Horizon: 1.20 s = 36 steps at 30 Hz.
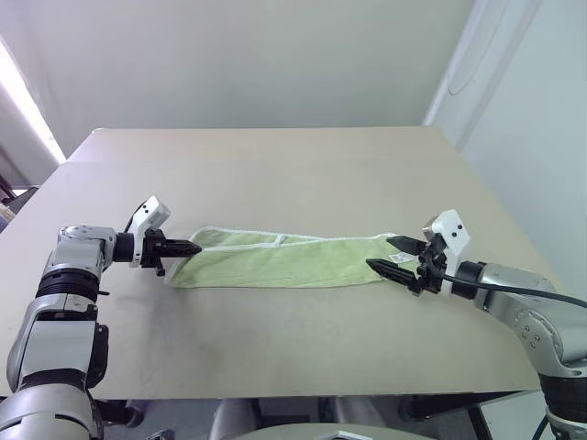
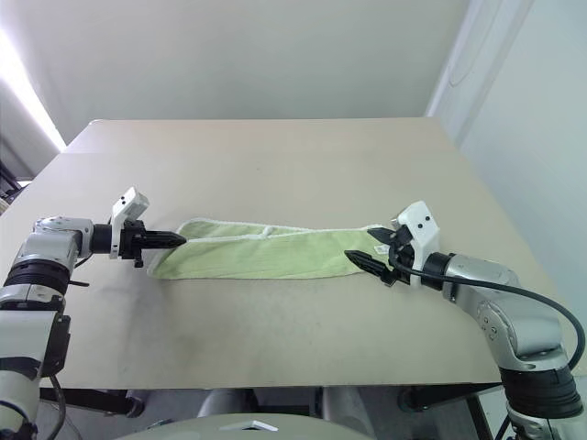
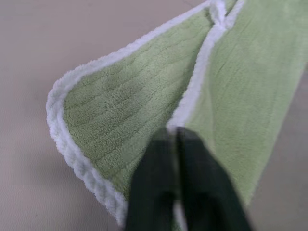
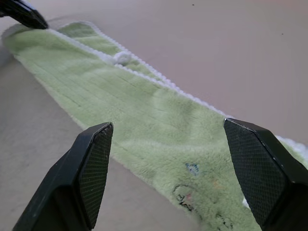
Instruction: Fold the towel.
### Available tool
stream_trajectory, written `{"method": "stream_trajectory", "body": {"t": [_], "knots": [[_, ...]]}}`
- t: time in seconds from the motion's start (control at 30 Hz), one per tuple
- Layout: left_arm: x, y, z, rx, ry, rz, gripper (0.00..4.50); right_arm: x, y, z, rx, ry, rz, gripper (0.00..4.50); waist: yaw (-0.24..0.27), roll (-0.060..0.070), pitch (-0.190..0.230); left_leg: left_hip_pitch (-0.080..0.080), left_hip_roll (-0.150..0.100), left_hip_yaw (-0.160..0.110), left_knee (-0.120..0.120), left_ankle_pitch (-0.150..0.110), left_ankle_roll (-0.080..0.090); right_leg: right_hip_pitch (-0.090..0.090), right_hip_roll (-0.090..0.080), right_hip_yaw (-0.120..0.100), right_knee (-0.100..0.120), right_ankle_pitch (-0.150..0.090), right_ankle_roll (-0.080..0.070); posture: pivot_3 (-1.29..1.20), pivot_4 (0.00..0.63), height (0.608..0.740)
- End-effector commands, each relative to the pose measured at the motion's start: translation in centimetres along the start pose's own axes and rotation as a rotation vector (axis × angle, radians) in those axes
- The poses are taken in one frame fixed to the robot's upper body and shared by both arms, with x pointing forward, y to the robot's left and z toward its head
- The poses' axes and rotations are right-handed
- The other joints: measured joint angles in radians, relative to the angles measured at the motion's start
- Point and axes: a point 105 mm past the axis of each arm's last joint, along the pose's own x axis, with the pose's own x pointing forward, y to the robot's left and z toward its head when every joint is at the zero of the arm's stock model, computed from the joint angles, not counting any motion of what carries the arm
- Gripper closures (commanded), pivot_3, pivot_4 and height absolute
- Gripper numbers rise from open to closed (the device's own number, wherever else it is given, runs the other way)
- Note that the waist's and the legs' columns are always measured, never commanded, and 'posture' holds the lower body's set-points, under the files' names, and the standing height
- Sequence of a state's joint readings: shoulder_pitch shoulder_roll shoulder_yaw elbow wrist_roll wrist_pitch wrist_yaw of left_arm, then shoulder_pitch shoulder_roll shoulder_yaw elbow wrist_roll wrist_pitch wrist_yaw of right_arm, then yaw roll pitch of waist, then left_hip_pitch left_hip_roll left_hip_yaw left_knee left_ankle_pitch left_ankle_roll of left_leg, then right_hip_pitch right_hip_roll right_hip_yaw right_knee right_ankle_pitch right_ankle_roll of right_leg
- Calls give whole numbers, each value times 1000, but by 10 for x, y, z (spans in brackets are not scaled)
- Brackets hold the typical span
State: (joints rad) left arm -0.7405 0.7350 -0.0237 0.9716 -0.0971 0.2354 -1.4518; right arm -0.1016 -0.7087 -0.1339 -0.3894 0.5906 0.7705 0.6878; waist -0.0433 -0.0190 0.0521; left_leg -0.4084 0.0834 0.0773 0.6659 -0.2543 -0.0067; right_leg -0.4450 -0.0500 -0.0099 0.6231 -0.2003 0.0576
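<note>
From the left eye view, the towel (image 1: 280, 259) lies as a long, narrow band across the middle of the tabletop (image 1: 275, 174), stretched between the two arms. The left gripper (image 1: 190, 247) sits at the towel's left end with its jaws drawn together on the cloth there. The right gripper (image 1: 396, 256) is at the towel's right end, its jaws spread wide with one finger on either side of the end of the band; from here it looks as though they straddle the cloth without pinching it, though the contact is hard to judge. The towel is light green with a paler hem running along its far edge.

The right eye view shows the same layout: the towel (image 2: 261, 249) flat on the tabletop, the left gripper (image 2: 174, 239) at its left tip, the right gripper (image 2: 371, 254) at its right end.

In the left wrist view, the left gripper (image 3: 176, 139) has its jaws closed on the white hem where two layers of the towel (image 3: 113, 115) meet. The terry surface is ribbed, and a thick white stitched border rounds the nearby corner.

In the right wrist view, the right gripper (image 4: 168, 149) holds its jaws wide apart, with the towel (image 4: 130, 106) lying between and beyond them. A small printed motif shows on the cloth near the jaws.
</note>
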Motion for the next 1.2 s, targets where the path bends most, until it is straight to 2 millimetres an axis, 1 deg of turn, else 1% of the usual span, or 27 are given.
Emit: {"method": "stream_trajectory", "body": {"t": [0.03, 0.17, 0.3, 0.4, 0.53, 0.57, 0.63, 0.87, 1.0, 1.1, 1.2], "knots": [[-6, -2, 8, 26, -4, -15, 4441, 1, -2, 12, -36, -41, -11, 667, 0, 0, 0, 0, 0, 0, 0, 0, 0, 0, 0, 0, 0, 0, 0, 0, 0, 683], [-8, -2, 20, 6, -56, -13, 4441, 1, -5, 13, -35, -48, -25, 667, 0, 0, 0, 0, 0, 0, 0, 0, 0, 0, 0, 0, 0, 0, 0, 0, 0, 683], [-9, -1, 15, 13, -1, -11, 4441, 2, -6, 14, -34, -52, -30, 667, 0, 0, 0, 0, 0, 0, 0, 0, 0, 0, 0, 0, 0, 0, 0, 0, 0, 683], [-8, -4, 12, -24, 8, -30, 4441, 3, -6, 13, -35, -51, -39, 667, -1, 0, 0, 0, 0, 0, 0, 0, 0, 0, 0, 0, 0, 0, 0, 0, 0, 683], [-6, -3, 7, -42, 25, -24, 3626, 2, -6, 12, -34, -52, -43, 667, 0, 0, 0, 0, 0, 0, 0, 0, 0, 0, 0, 0, 0, 0, 0, 0, 0, 683], [-5, -3, 5, -43, 38, -18, 3186, 2, -6, 11, -34, -51, -44, 667, 0, 0, 0, 0, 0, 0, 0, 0, 0, 0, 0, 0, 0, 0, 0, 0, 0, 683], [-4, -1, 0, -52, 66, -1, 2552, 2, -6, 11, -33, -49, -48, 667, 0, 0, 0, 0, 0, 0, 0, 0, 0, 0, 0, 0, 0, 0, 0, 0, 0, 683], [-1, 0, 0, -66, 70, 10, 2552, -1, -8, 10, -36, -43, -59, 667, 0, 0, 0, 0, 0, 0, 0, 0, 0, 0, 0, 0, 0, 0, 0, 0, 0, 683], [2, -3, 0, -70, 71, -11, 2552, 0, -8, 10, -39, -42, -62, 667, 0, 0, 0, 0, 0, 0, 0, 0, 0, 0, 0, 0, 0, 0, 0, 0, 0, 683], [2, -6, -1, -76, 72, -32, 3184, 0, -8, 10, -39, -41, -63, 667, 0, 0, 0, 0, 0, 0, 0, 0, 0, 0, 0, 0, 0, 0, 0, 0, 0, 683], [2, -9, -2, -75, 79, -61, 4202, 1, -8, 9, -41, -36, -64, 667, 0, 0, 0, 0, 0, 0, 0, 0, 0, 0, 0, 0, 0, 0, 0, 0, 0, 683]]}}
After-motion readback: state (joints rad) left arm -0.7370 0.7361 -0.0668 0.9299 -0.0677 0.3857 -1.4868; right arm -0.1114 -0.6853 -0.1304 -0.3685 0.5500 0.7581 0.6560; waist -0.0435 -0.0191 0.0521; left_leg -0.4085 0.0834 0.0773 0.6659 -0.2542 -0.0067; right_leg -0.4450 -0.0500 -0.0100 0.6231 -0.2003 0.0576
